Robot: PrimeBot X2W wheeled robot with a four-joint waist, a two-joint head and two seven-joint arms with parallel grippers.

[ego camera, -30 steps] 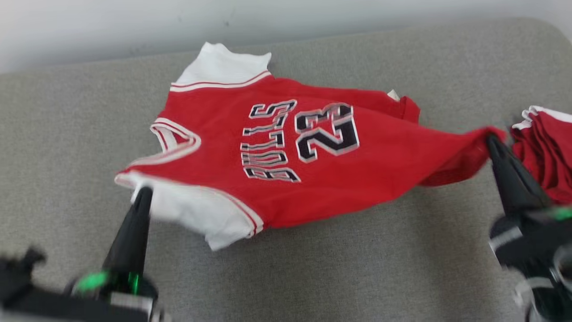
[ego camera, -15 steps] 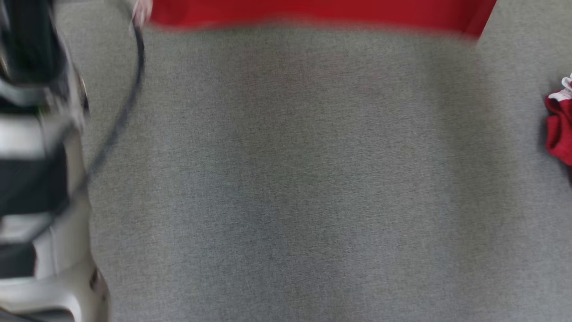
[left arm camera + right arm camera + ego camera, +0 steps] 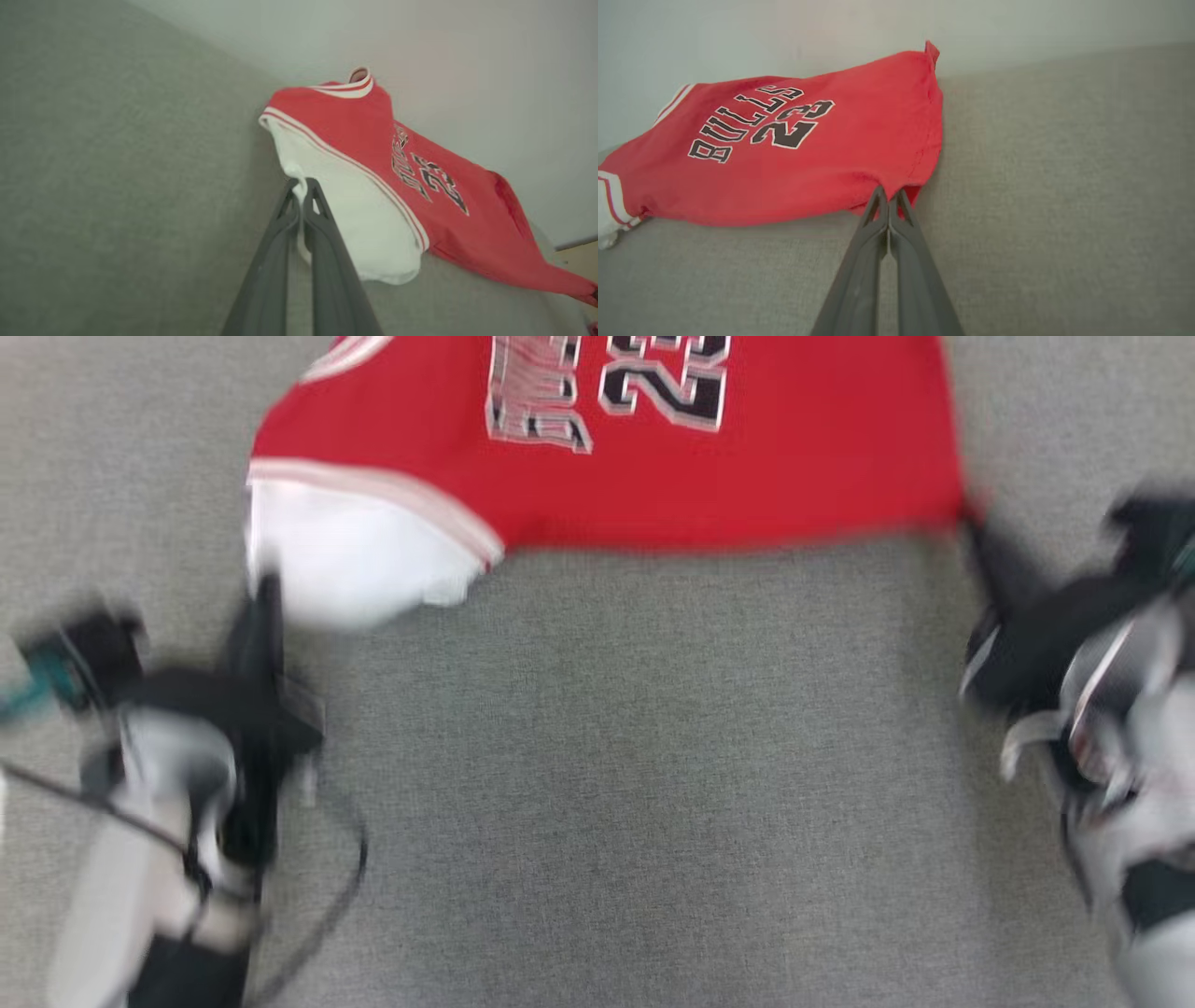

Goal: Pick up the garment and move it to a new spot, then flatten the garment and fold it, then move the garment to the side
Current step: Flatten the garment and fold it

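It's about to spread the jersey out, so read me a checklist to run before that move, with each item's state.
1. Check left claw is shut on the white sleeve: ok.
2. Check right claw is shut on the red hem corner: ok.
3. Check jersey is stretched between both claws, print facing up: ok.
4. Check far side lies flat on the grey surface: cannot tell.
5. Check head view is sharp enough to judge wrinkles: not ok, blurred.

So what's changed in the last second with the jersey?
The head camera tipped down. The red basketball jersey with white sleeves is now stretched straighter between left pincer and right pincer. Both stay shut on the same sleeve and hem corner.
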